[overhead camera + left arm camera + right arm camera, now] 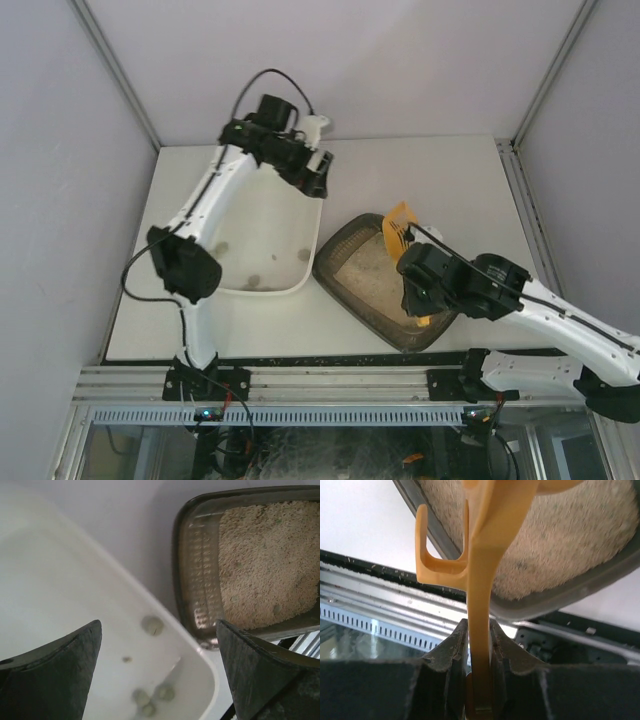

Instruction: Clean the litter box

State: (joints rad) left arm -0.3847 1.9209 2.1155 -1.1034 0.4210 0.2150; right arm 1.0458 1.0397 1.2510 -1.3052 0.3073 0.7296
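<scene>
Your right hand [479, 630] is clenched on the yellow plastic scoop [482, 590] over the dark brown-grey rounded plastic litter box [331, 262], which sits by the front edge of the bench [440, 170], just beside the white plastic tub [270, 220]; your left hand [157, 625] hangs released above that tub

1. A large plain white tub [270, 215] sits on the left half of the table, with its long side running front to back.
2. Several small, round, grey-green clumps [152, 625] lie scattered on the tub's floor, most of them toward one corner.
3. A yellow-orange plastic scoop [398, 228] with a slotted blade and a hooked handle is raised and tilted on the right.
4. The white table [450, 170] has a metal rail [330, 382] along its near edge.
5. Pale grey walls [350, 60] enclose three sides.
</scene>
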